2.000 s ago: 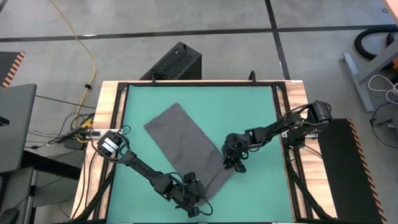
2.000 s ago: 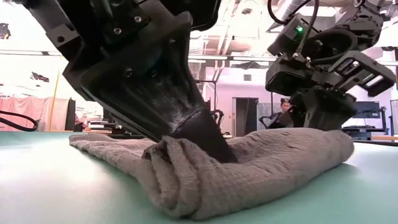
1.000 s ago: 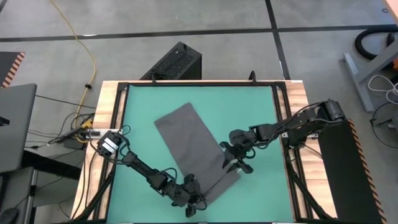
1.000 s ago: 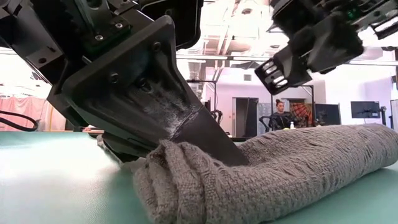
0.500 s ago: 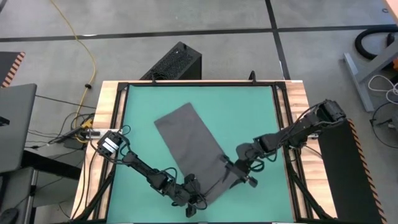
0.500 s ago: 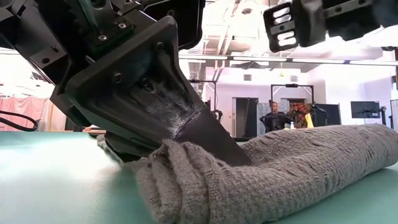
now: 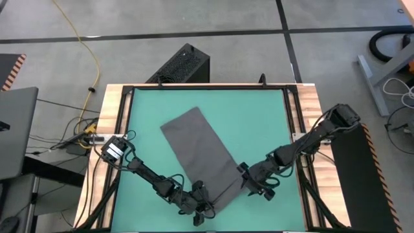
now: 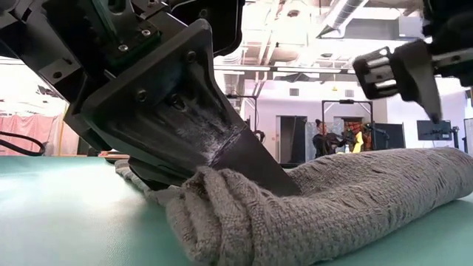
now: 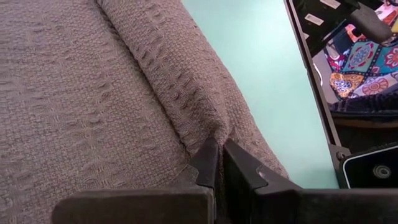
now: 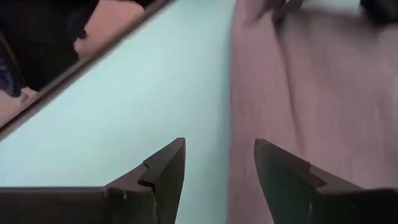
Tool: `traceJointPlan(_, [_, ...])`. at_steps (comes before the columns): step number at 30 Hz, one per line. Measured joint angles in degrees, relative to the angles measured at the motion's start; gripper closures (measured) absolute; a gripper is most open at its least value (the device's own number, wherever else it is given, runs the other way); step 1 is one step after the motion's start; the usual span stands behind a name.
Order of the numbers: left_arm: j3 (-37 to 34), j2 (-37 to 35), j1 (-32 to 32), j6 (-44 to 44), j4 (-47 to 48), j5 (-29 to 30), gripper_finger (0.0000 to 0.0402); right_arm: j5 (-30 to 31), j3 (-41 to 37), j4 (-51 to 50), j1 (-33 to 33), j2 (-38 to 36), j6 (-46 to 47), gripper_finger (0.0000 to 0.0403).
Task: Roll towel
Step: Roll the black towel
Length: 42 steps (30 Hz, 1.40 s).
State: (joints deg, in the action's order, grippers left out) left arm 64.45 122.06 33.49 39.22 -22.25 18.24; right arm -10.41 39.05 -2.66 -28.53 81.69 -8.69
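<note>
The dark grey towel (image 7: 197, 152) lies flat and slantwise on the teal mat (image 7: 259, 123), its near end bunched into a thick roll (image 8: 244, 222). My left gripper (image 7: 202, 207) is at that near end, shut on the cloth (image 9: 93, 93). My right gripper (image 7: 254, 186) hovers open at the towel's right edge near the near end. It is above the cloth in the low view (image 8: 399, 70). In the right wrist view (image 10: 219, 163) its fingers stand over the towel's edge (image 10: 298, 81) and the bare mat. My left gripper pinches a raised fold of the towel (image 9: 214, 127) between its two shut fingers, at the bunched near end. The fingers (image 8: 251, 166) slant down into the cloth from the table's left side. The towel rests on the mat, and the roll bulges in front of the fingers.
A wooden frame (image 7: 110, 116) borders the mat. A black box (image 7: 184, 65) stands beyond the far edge. Bare mat lies at the far right and left of the towel. People (image 8: 323, 140) show in the room behind the table.
My right gripper has gone toward the table's near edge along the towel's right side, and has risen off the cloth. The towel's far end has shifted to the right, and my left gripper has stayed about where it was.
</note>
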Motion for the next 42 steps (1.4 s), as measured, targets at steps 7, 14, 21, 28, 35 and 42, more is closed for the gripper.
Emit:
traceJointPlan(7, [0.0,0.0,-0.09,-0.5,-0.92,0.22,0.0401,4.76,-1.64,-0.34,-0.27,0.11,-0.27,0.0184])
traceJointPlan(14, [0.0,0.0,-0.1,-0.52,-1.28,0.3,0.0401,8.1,-8.79,10.91,-0.36,0.11,-0.02,0.0197])
traceJointPlan(21, [0.0,0.0,-0.31,0.38,-1.84,2.26,0.0399,10.6,-13.92,17.92,0.46,0.11,-0.42,0.0213])
traceJointPlan(28, [0.0,-0.35,-0.34,-0.64,-1.65,3.77,0.0351,10.55,-15.93,18.5,1.55,0.09,6.79,0.0276])
traceJointPlan(35, [-0.04,-5.27,-0.13,-4.34,3.37,6.98,0.0302,7.8,-15.63,17.0,1.74,0.04,17.64,0.0366])
traceJointPlan(42, [-0.04,-8.68,1.09,-9.34,4.91,14.62,0.0294,1.83,-13.3,13.19,3.35,0.09,31.84,0.0366])
